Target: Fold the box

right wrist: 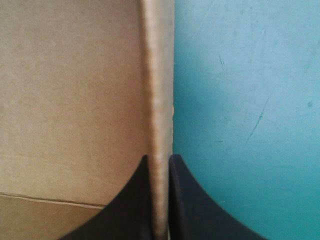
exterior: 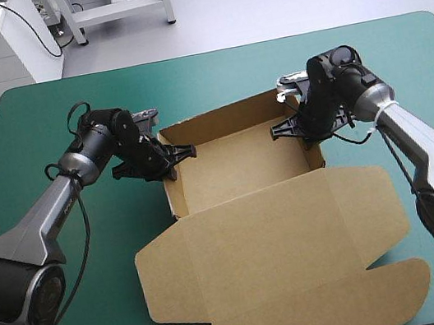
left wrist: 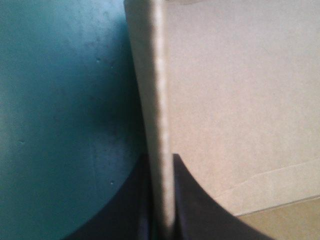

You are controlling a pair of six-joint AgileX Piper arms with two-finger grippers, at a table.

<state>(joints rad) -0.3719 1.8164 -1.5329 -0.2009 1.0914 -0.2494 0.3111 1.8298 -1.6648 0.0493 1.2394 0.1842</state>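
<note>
The brown cardboard box (exterior: 243, 166) stands as an open tray in the middle of the teal-green counter (exterior: 41, 108). Its long axis runs side to side between my arms, and its flat lid (exterior: 279, 235) lies toward the near edge. My left claw (exterior: 172, 163), two black fins, pinches the upright left wall (left wrist: 159, 100). My right claw (exterior: 290, 127) pinches the right wall (right wrist: 157, 75). Bare counter lies outside both walls, leaving room to move outward.

Both clamped: left pincer (exterior: 173, 164), right pincer (exterior: 302, 126).
</note>
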